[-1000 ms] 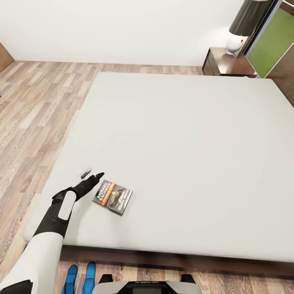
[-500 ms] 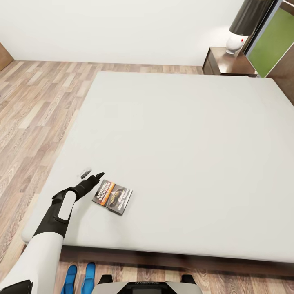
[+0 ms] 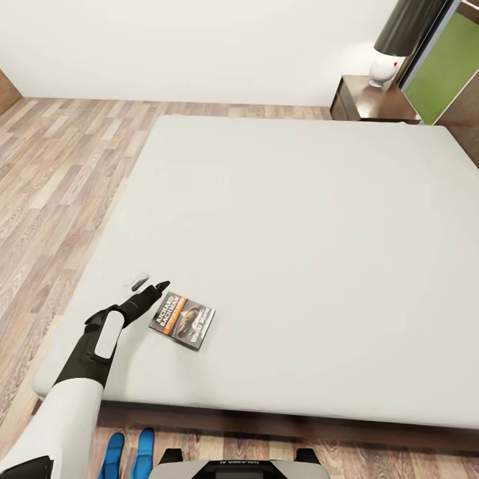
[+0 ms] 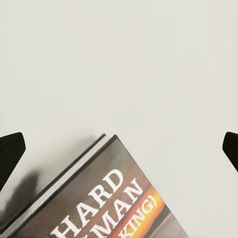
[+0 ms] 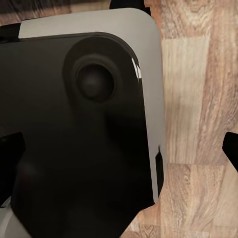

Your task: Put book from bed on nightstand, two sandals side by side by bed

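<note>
The book [image 3: 183, 321] lies flat on the bed [image 3: 299, 253], near the mattress's near left corner, its dark cover with the orange band facing up. My left gripper [image 3: 150, 286] hovers open just left of the book, nothing between its fingers. In the left wrist view the book [image 4: 99, 198] sits close below the gripper [image 4: 119, 148], whose fingertips [image 4: 10, 153] stand wide apart. The two sandals [image 3: 130, 454] lie side by side on the floor at the bed's near edge, partly cut off. A nightstand [image 3: 372, 100] stands at the bed's far right corner. My right gripper [image 5: 119, 153] is open and empty.
A lamp [image 3: 386, 66] with a white base stands on the nightstand. Wood-plank floor [image 3: 53, 173] runs along the bed's left side. A window [image 3: 446, 66] showing grass is at the far right. My base [image 5: 74, 124] lies under the right gripper.
The head view has crept very slightly. The left arm and the book keep their places.
</note>
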Motion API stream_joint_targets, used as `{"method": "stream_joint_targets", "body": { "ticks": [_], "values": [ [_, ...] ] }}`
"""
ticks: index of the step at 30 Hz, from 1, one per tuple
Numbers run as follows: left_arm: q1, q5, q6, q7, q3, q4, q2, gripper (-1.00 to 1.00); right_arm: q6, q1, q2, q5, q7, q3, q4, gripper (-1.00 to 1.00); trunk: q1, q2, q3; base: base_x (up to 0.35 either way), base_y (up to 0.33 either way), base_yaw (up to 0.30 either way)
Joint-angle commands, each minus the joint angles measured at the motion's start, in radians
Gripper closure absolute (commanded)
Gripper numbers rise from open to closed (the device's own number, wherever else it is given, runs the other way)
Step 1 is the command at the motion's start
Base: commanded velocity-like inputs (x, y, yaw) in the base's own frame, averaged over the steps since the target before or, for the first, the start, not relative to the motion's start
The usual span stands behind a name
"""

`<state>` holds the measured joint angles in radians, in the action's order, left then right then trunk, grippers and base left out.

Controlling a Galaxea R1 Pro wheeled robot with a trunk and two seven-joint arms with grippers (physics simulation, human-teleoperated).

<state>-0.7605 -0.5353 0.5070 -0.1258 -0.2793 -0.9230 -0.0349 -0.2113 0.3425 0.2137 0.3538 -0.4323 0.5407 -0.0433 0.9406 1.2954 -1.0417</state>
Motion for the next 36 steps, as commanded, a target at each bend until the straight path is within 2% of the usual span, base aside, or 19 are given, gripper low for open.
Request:
{"method": "stream_joint_targets", "body": {
  "ticks": [1, 15, 18, 28, 34, 36],
  "values": [
    [0.000, -0.003, 0.007, -0.003, -0.003, 0.000, 0.001, -1.00, -0.007, 0.001, 0.001, 0.009, 0.000, 0.008, -0.004, -1.00, 0.004, 0.008, -0.004, 0.000, 0.000, 0.000],
    [0.000, -0.003, 0.007, -0.003, -0.003, 0.000, 0.000, -1.00, -0.007, 0.001, 0.001, 0.009, 0.000, 0.008, -0.004, -1.00, 0.008, 0.015, -0.007, 0.000, 0.000, 0.000],
    [0.000, -0.003, 0.007, -0.003, -0.003, 0.000, 0.000, -1.00, -0.007, 0.001, 0.001, 0.009, 0.000, 0.008, -0.004, -1.00, 0.019, 0.036, -0.016, 0.000, 0.000, 0.000],
    [0.000, -0.003, 0.007, -0.003, -0.003, -0.001, 0.000, -1.00, -0.007, 0.001, 0.001, 0.009, 0.000, 0.008, -0.004, -1.00, 0.019, 0.036, -0.016, 0.000, 0.000, 0.000],
    [0.000, -0.003, 0.007, -0.003, -0.003, -0.001, 0.000, -1.00, -0.007, 0.001, 0.002, 0.009, 0.000, 0.008, -0.004, -1.00, 0.042, 0.078, -0.035, 0.000, 0.000, 0.000],
    [0.000, -0.003, 0.007, -0.003, -0.003, 0.000, 0.000, -1.00, -0.007, 0.001, 0.001, 0.009, 0.000, 0.008, -0.004, -1.00, 0.042, 0.078, -0.035, 0.000, 0.000, 0.000]
  ]
}}
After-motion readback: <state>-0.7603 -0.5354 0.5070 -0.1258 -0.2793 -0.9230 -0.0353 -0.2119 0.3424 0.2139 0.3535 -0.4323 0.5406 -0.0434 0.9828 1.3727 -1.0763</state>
